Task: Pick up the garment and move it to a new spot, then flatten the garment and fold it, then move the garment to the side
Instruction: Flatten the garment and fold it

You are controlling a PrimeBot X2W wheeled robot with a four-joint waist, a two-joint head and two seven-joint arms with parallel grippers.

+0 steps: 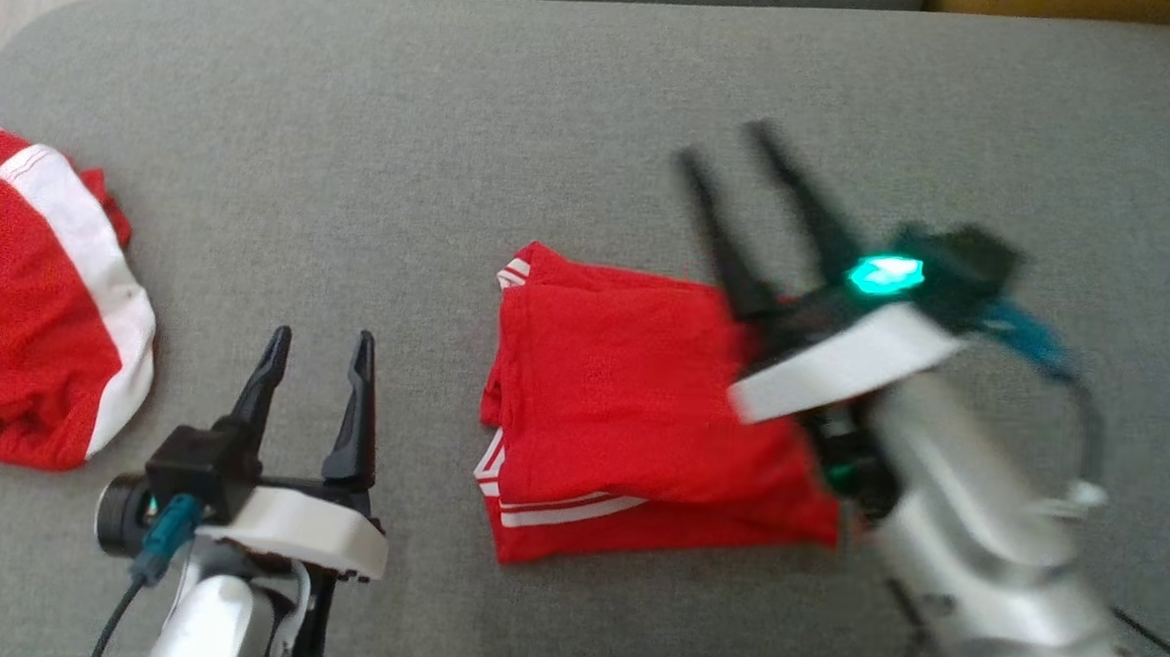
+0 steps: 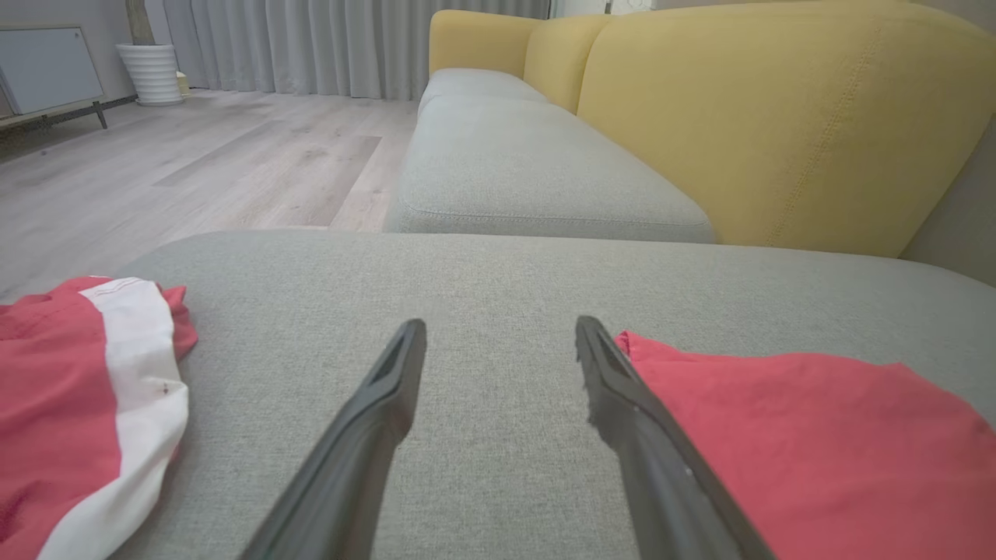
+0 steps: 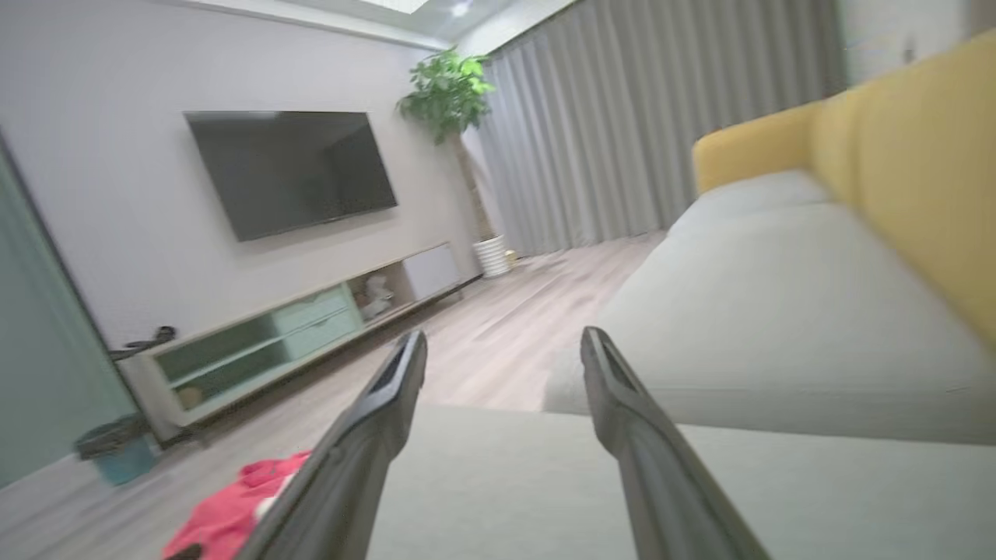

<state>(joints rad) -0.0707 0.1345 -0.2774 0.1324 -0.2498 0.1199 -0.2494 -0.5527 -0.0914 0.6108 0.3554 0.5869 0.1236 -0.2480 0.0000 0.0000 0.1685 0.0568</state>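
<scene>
Garment (image 1: 631,411) folded, near-square, striped ends toward left

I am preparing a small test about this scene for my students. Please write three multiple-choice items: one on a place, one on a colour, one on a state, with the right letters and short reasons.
1. Where is the folded red garment from the left gripper?
A. On its left
B. On the floor
C. On its right

2. Which colour is the sofa backrest?
A. Yellow
B. Blue
C. Black

3. How is the right gripper?
A. Shut on the garment
B. Open, holding nothing
C. Shut, empty

Key: 1 C, the head view shows it right of that gripper; 2 A, the left wrist view shows it yellow; 3 B, its jaws stand apart, nothing between them.
</scene>
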